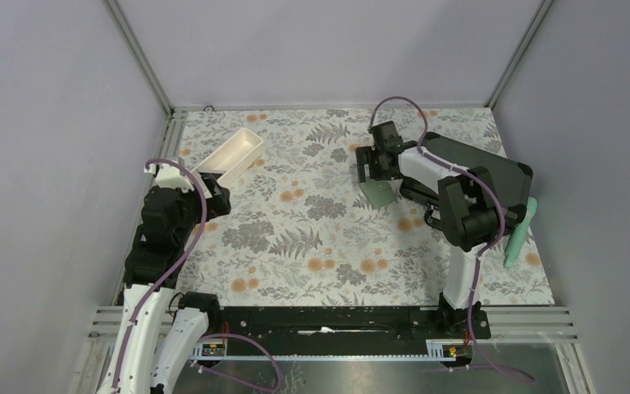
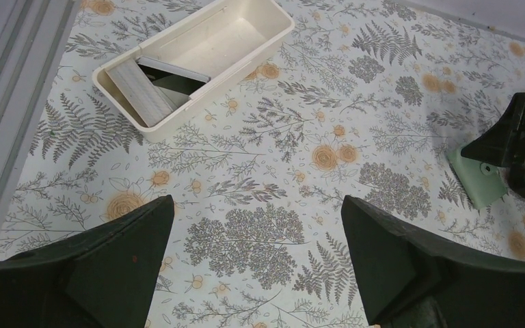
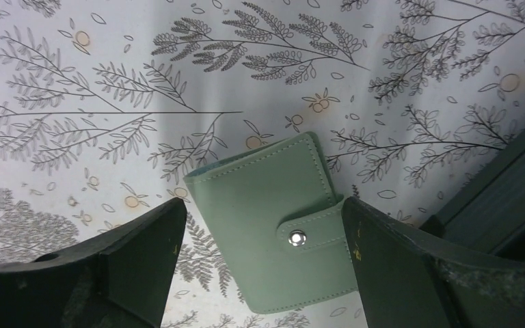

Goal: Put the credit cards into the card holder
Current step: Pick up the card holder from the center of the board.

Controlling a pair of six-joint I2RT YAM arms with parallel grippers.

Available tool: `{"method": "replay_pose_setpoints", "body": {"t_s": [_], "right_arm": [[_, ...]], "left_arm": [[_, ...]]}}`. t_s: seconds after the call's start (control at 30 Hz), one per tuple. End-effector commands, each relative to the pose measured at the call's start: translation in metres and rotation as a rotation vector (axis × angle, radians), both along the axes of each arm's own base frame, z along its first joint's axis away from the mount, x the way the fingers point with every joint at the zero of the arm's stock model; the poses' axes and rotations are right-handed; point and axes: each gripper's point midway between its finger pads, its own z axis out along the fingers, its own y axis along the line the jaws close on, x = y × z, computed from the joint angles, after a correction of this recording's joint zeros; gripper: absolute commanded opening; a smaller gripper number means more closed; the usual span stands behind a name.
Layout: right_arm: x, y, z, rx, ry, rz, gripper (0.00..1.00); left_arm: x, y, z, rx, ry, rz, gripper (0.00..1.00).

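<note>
Elbow (image 1: 467,215) raised, right pincer (image 3: 258,208) wide over card holder (image 3: 273,232) (snapped shut), left pincer (image 2: 256,205) wide

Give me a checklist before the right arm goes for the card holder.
1. Right gripper open: ok, jaws wide, over the holder.
2. Holder flat on the table: ok.
3. Holder open for cards: not ok, snap fastened.
4. Cards located: ok, in the tray.
5. Left gripper free: ok, open and empty.
6. Holder clear of the black case: cannot tell, a finger hides that corner.
</note>
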Motion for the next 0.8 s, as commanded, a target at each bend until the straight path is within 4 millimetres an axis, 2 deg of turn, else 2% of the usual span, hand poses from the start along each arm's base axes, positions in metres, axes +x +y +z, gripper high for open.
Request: {"method": "replay_pose_setpoints", "body": {"t_s": [0.0,0.2,0.4,0.57,0.77], "right_arm": [[0.011,-0.019,0.000,0.005,0.023,-0.027,0.92],[0.002,-0.009,-0.013,0.073,0.085,0.000,0.93],[-0.007,-0.021,-0.020,0.015,0.106,-0.028,0.92],[-0.029,-0.011,-0.014,0.024,0.124,-0.016,0.91],[-0.067,0.006,-0.013,0.057,0.161,-0.026,0.89]], "left_arm": [[0.006,-0.005,0.012,-0.017,-0.052,-0.024,0.99],[0.006,-0.006,0.013,-0.019,-0.055,-0.031,0.99],[0.004,-0.006,0.014,-0.018,-0.061,-0.031,0.99],[0.004,-0.005,0.014,-0.017,-0.065,-0.026,0.99],[0.003,-0.006,0.015,-0.022,-0.069,-0.028,0.99]]}}
